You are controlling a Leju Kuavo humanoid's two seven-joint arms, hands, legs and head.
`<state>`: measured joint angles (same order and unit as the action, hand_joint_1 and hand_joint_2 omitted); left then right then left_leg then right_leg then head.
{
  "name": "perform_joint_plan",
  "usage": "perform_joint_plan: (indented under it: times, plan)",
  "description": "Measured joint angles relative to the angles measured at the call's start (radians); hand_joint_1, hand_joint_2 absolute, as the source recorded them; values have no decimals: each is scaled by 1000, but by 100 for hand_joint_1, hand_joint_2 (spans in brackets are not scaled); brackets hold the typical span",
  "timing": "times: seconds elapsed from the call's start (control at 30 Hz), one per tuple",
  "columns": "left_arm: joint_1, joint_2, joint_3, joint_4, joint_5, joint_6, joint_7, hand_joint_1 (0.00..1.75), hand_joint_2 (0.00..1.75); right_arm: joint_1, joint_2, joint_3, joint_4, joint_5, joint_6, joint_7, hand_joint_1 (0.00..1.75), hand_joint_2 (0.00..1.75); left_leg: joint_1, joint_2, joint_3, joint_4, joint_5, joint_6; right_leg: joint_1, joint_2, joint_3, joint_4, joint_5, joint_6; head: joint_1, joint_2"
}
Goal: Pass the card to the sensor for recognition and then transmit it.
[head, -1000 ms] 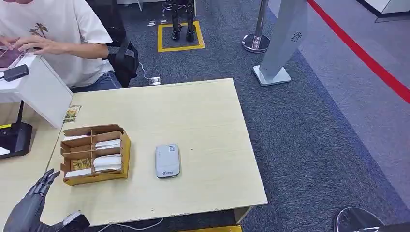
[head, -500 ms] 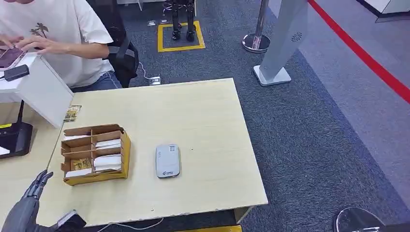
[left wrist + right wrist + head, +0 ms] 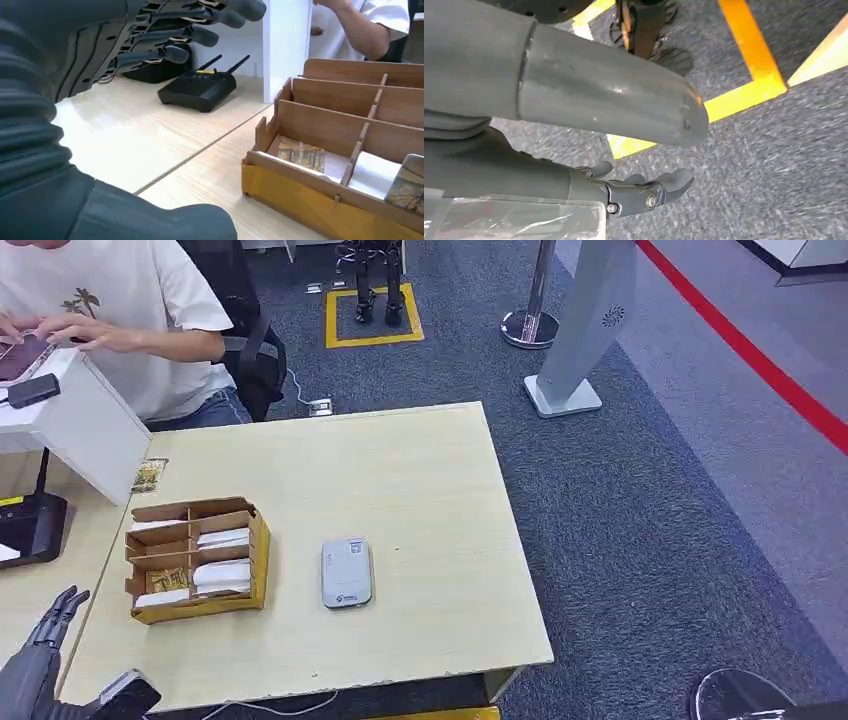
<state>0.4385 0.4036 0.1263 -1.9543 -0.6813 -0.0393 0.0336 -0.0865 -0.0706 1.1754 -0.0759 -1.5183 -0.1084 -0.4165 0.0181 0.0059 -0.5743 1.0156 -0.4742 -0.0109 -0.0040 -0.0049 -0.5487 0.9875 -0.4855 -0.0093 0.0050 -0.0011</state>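
I have the left hand (image 3: 45, 625) low over the near left corner of the table (image 3: 420, 490), fingers straight and spread, holding nothing. It hangs just left of the wooden card box (image 3: 196, 558), not touching it. From the left wrist view the fingers (image 3: 195, 35) reach out above the tabletop toward a black router (image 3: 199, 89) with two antennas, and the box's near wall (image 3: 320, 200) sits close by.

The cards are in the box: white ones (image 3: 222, 575) lie in the right-hand compartments, and a patterned yellowish card (image 3: 166, 579) lies flat in a left compartment near the front. In the left wrist view I see that patterned card (image 3: 301, 153) on the compartment floor, with another patterned card (image 3: 410, 186) leaning in the next cell.

The grey card sensor (image 3: 346, 572) lies flat on the table, just right of the box and apart from it.

My right hand (image 3: 644, 192) hangs over grey carpet with yellow floor tape, fingers nearly straight, nothing in them that I can make out.

A person in a white shirt (image 3: 120, 300) sits at the far left, hands on a device. One more small patterned card (image 3: 149, 475) lies on the table by a white partition (image 3: 85, 425).
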Motion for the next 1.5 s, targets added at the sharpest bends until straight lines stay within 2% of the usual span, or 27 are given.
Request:
perform_joint_plan:
  times: [0.2,0.37,0.7,0.87,1.03,1.23,1.37,1.5]
  plan:
    - [-11,19,22,0,23,0,-15,0,175,0,0,-33,0,0,11,-11,0,0,0,0,0,0,0,0,0,0,0,0,0,0,0,0]
    - [-16,16,46,0,9,9,-26,0,175,1,4,-46,0,0,-8,35,0,0,0,0,0,0,0,0,0,0,0,0,0,0,0,0]
    - [33,-45,34,-39,-52,39,-25,0,175,1,5,-36,-2,4,-5,49,0,0,0,0,0,0,0,0,0,0,0,0,0,0,0,0]
    - [25,-18,19,-48,-27,22,-7,0,175,0,5,-21,-5,2,-10,37,0,0,0,0,0,0,0,0,0,-1,-2,0,0,0,0,0]
    - [-76,34,-21,-28,11,-32,-7,0,175,-4,5,-21,-5,0,-5,-9,0,0,0,-2,0,0,1,-1,0,-2,1,0,0,0,0,0]
    - [-111,74,-43,10,31,-30,-6,0,175,-2,5,-21,-4,0,3,-23,0,0,0,0,0,0,2,-1,0,0,0,0,1,-1,0,0]
    - [-111,76,-43,22,43,-5,-18,0,175,2,5,-21,5,0,-4,-14,0,0,0,-1,0,0,1,-1,0,0,0,0,0,0,0,0]
    - [-77,47,-30,24,31,45,-15,0,175,8,5,-19,10,1,-5,13,0,0,0,0,0,0,0,-1,0,0,0,0,0,0,0,0]
